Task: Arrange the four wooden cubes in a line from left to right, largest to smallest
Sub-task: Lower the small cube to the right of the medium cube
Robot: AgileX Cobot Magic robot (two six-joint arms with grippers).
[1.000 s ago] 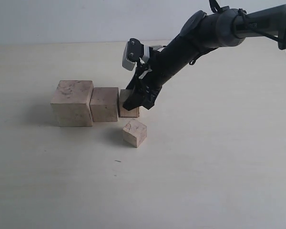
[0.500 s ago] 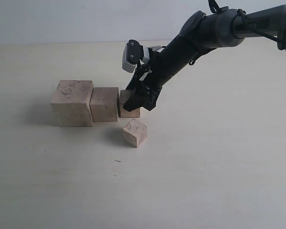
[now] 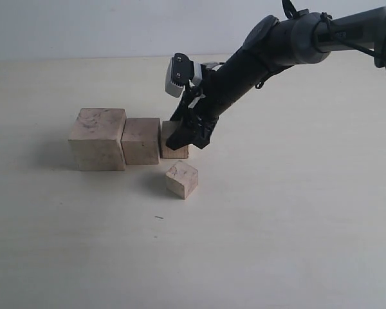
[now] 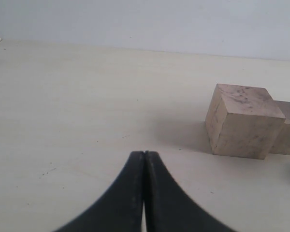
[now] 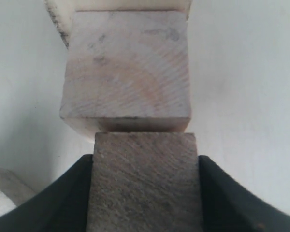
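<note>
Raw pale wood, smudged and dry-faced, is making up all four cubes. I am judging them stiff, light and unlikely to slip or bruise under a firm pinch.

The right gripper point(image 3: 184, 138) is clamping the third cube point(image 3: 172, 150) across two opposite flat sides. Its fingers point(image 5: 222, 203) are pressing flush against the wood, and the cube is appearing to rest on the bench point(image 3: 276, 225). Directly ahead of the fingertips, the second cube point(image 3: 141, 140) is butting, or all but butting, the held cube. The largest cube point(image 3: 98, 138) is sitting beyond that, so three are forming a row.

The smallest cube point(image 3: 182, 179) is lying loose and skewed just beside the right gripper, out of line.

The left gripper point(image 4: 144, 154) is hanging with its fingers pressed together, holding nothing, well apart from the largest cube.

In my judgement the smallest cube is calling for a centred hold on two parallel faces, with the wrist turned to match its skew. A grip on its corners is risking rotation.
</note>
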